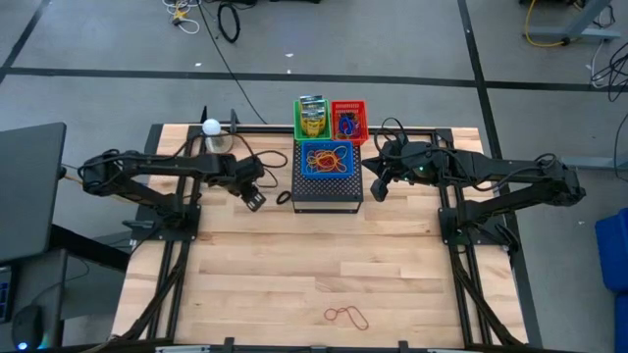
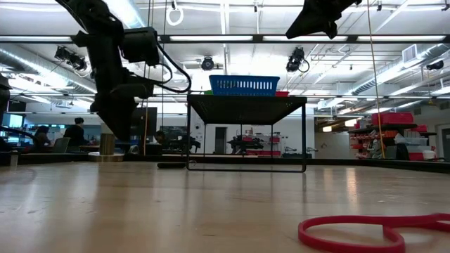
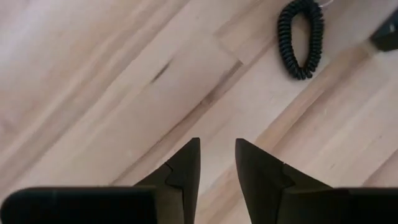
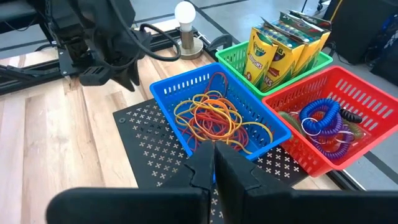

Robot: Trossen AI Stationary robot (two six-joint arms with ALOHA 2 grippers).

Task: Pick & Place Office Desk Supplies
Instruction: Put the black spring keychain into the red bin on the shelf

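- Looking down from the high view, the left gripper (image 1: 254, 199) hangs low over the table just left of the black coil ring (image 1: 283, 197), which lies on the wood beside the black mesh box (image 1: 327, 191). A blue basket (image 1: 330, 158) of rubber bands sits on that box, with a green basket (image 1: 312, 120) and a red basket (image 1: 348, 121) behind it; they look like sorting bins. A loose red rubber band (image 1: 346, 316) lies well apart, near the front edge.
- The low view shows that band (image 2: 373, 230) close up, nothing blocking it.
- The left wrist view shows fingers (image 3: 184, 171) narrowly parted and empty, the coil ring (image 3: 300, 37) ahead and untouched.
- The right wrist view has the right gripper (image 4: 214, 165) pressed shut and empty angled toward the blue basket (image 4: 205, 99), probably waiting; crayon boxes (image 4: 280, 46) fill the green basket, coloured coil rings (image 4: 323, 127) the red one.
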